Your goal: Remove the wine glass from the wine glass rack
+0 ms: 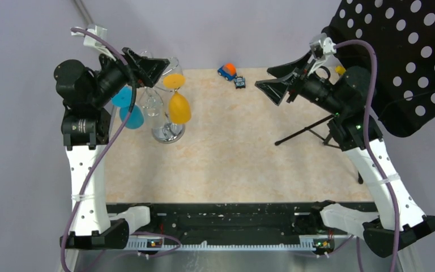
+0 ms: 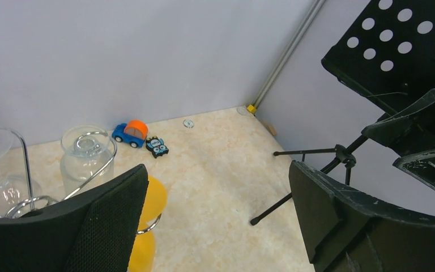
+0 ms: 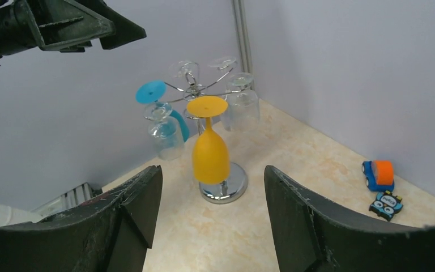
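The chrome wine glass rack (image 1: 167,134) stands at the table's far left, its round base (image 3: 224,184) mirror-bright. Upside down from its hooks hang an orange wine glass (image 3: 210,153), a blue one (image 1: 130,116) and clear ones (image 3: 166,136). My left gripper (image 1: 160,71) hovers open just above the rack's top, holding nothing. In its wrist view the orange glass (image 2: 153,198) shows beside the left finger and a clear glass (image 2: 88,158) hangs behind. My right gripper (image 1: 266,82) is open and empty, raised at the far right, facing the rack (image 3: 195,93) from a distance.
A small blue-and-orange toy car (image 1: 227,71) and a flat owl figure (image 1: 239,82) lie by the back wall. A black perforated music stand (image 1: 408,62) on a tripod (image 1: 308,131) stands at the right edge, close behind the right arm.
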